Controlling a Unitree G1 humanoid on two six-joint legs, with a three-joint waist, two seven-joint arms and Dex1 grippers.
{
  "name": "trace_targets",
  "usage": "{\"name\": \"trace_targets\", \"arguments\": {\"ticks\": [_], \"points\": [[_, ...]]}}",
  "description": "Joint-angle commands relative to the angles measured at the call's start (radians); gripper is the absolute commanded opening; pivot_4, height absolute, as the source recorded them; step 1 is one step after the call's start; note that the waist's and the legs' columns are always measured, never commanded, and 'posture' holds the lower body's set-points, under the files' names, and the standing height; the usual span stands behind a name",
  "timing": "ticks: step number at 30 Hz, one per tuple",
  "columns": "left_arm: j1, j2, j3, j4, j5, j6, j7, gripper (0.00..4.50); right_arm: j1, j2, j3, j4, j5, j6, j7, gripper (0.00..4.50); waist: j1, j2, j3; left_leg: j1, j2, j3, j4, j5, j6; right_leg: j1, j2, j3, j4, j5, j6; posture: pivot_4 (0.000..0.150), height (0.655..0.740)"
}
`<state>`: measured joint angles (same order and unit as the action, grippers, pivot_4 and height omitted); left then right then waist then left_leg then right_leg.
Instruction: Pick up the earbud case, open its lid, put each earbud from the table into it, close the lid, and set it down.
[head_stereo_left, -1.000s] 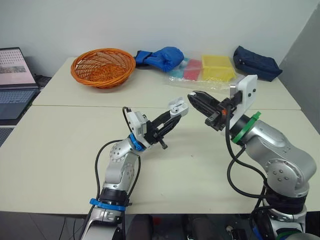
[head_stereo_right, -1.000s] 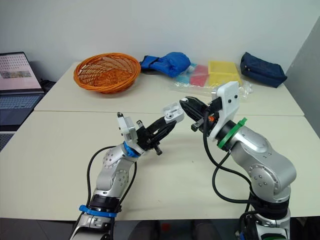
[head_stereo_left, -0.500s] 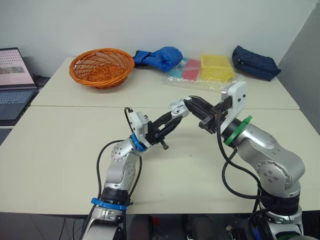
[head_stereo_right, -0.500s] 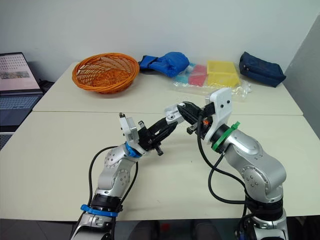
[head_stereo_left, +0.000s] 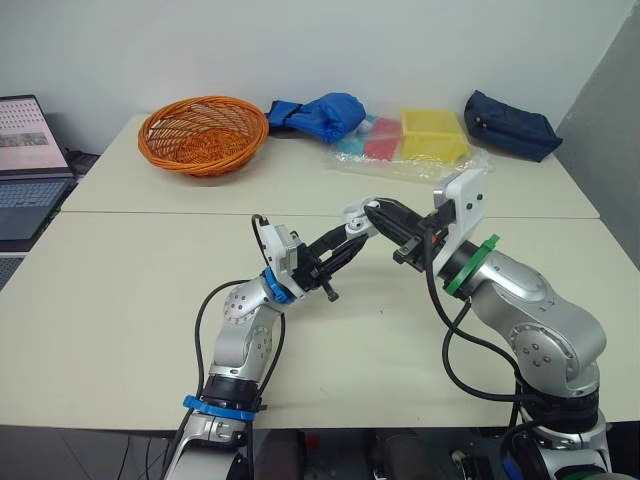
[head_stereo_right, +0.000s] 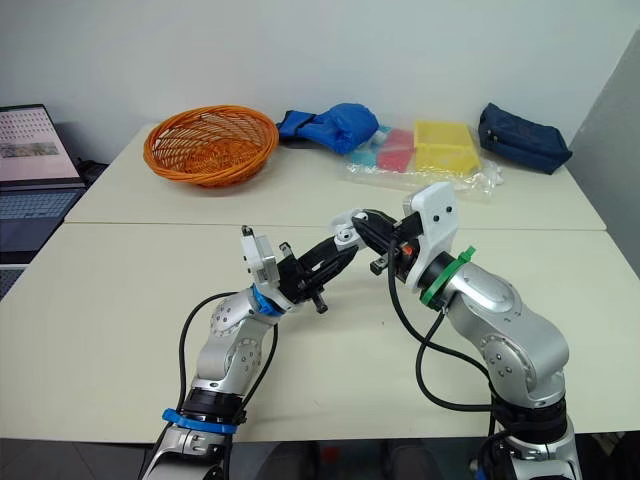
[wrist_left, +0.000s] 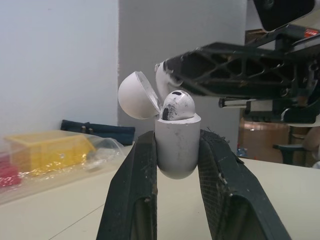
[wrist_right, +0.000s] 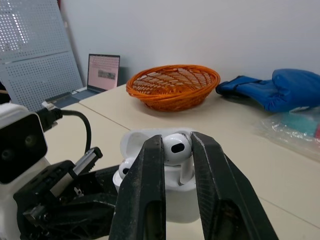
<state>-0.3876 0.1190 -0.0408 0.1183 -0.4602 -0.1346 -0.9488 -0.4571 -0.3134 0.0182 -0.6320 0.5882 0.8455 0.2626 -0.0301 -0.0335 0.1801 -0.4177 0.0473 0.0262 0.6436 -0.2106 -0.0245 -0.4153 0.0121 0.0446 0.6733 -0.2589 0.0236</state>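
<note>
My left gripper (head_stereo_left: 349, 237) is shut on the white earbud case (wrist_left: 177, 145) and holds it upright above the middle of the table. The case's lid (wrist_left: 137, 95) is swung open, and one earbud (wrist_left: 178, 105) sits in it. My right gripper (head_stereo_left: 371, 209) comes in from the right and is shut on a second white earbud (wrist_right: 177, 147). It holds that earbud right over the open case (wrist_right: 175, 197), with its stem pointing down into the opening. I cannot tell whether the stem touches the case.
An orange basket (head_stereo_left: 203, 133) stands at the back left. A blue glove (head_stereo_left: 325, 113), a yellow box (head_stereo_left: 434, 135) in clear plastic and a navy pouch (head_stereo_left: 512, 125) line the far edge. A laptop (head_stereo_left: 30, 165) sits off the table's left side.
My right gripper has moved slightly left and down with the earbud, from close beside the case to right above its opening. The left gripper with the case has barely shifted.
</note>
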Motion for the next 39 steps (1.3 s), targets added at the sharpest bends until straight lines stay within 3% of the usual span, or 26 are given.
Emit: {"name": "trace_targets", "arguments": {"ticks": [1, 9, 15, 21, 28, 35, 39], "points": [[-0.012, -0.006, -0.001, -0.043, -0.013, -0.009, 0.003, 0.76, 0.008, -0.021, -0.004, -0.016, -0.019, -0.031, 0.014, 0.41, 0.0, 0.0, 0.0, 0.0, 0.0, 0.0, 0.0, 0.0, 0.0, 0.0, 0.0, 0.0, 0.0, 0.0, 0.0, 0.15, 0.74], [-0.009, -0.003, -0.002, -0.054, -0.015, -0.005, 0.005, 0.76, 0.017, -0.035, 0.011, 0.009, -0.048, -0.058, 0.03, 0.41, 0.0, 0.0, 0.0, 0.0, 0.0, 0.0, 0.0, 0.0, 0.0, 0.0, 0.0, 0.0, 0.0, 0.0, 0.0, 0.15, 0.74], [-0.009, -0.004, -0.003, -0.057, -0.013, -0.003, 0.008, 0.76, 0.019, -0.027, 0.009, 0.015, -0.056, -0.07, 0.037, 2.27, 0.0, 0.0, 0.0, 0.0, 0.0, 0.0, 0.0, 0.0, 0.0, 0.0, 0.0, 0.0, 0.0, 0.0, 0.0, 0.15, 0.74], [-0.011, -0.004, -0.004, -0.052, -0.013, -0.002, 0.005, 0.76, 0.006, -0.006, -0.026, 0.021, -0.029, -0.076, 0.037, 2.27, 0.0, 0.0, 0.0, 0.0, 0.0, 0.0, 0.0, 0.0, 0.0, 0.0, 0.0, 0.0, 0.0, 0.0, 0.0, 0.15, 0.74], [-0.014, -0.002, -0.004, -0.047, -0.013, -0.001, -0.001, 0.76, -0.06, 0.027, -0.172, -0.026, 0.213, -0.031, 0.036, 2.27, 0.0, 0.0, 0.0, -0.001, 0.0, 0.0, 0.0, 0.0, 0.0, 0.0, 0.0, 0.0, 0.0, 0.0, 0.0, 0.15, 0.74], [-0.031, 0.001, -0.004, -0.009, -0.008, -0.015, -0.022, 0.76, -0.137, -0.163, -0.181, 0.049, 0.206, 0.054, 0.073, 2.27, 0.001, 0.0, 0.0, -0.001, 0.0, 0.0, -0.001, 0.0, 0.0, -0.001, 0.0, -0.001, -0.001, 0.0, 0.0, 0.15, 0.74], [-0.037, 0.013, -0.008, -0.001, -0.013, -0.007, -0.051, 0.76, -0.19, -0.319, -0.156, 0.221, 0.209, 0.071, 0.262, 1.3, 0.0, 0.0, 0.0, -0.003, -0.001, 0.002, -0.001, 0.0, 0.0, -0.003, -0.001, 0.001, -0.001, 0.0, 0.0, 0.15, 0.74]]}}
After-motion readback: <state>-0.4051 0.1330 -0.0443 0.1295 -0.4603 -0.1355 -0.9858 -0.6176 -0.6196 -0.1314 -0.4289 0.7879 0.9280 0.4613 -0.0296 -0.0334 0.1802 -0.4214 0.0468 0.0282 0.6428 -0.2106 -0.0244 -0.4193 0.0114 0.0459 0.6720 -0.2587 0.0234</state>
